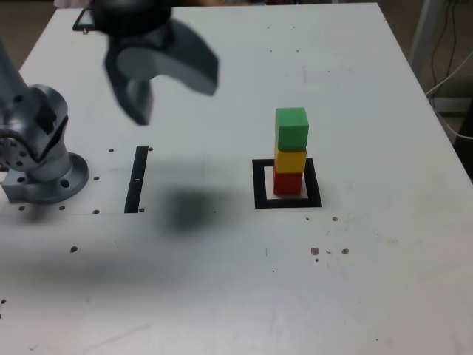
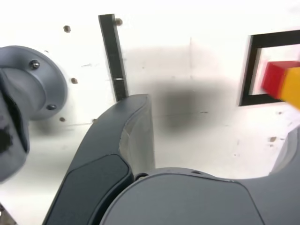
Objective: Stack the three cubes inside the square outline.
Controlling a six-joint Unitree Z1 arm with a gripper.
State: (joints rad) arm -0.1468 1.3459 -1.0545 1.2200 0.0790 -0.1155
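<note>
The 3 cubes are standing as 1 column inside the square outline on the counter: red cube at the base, yellow cube above it, green cube on top. The pincer is hanging wide open and empty, well apart from the column toward the exterior view's left. The blocks are appearing light, rigid and matte, so any regrasp is best taken on 2 opposite flat side faces, since the column is looking easy to topple.

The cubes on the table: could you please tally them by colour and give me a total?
green cube: 1
yellow cube: 1
red cube: 1
Total: 3 cubes, stacked in one column inside the square outline.
</note>
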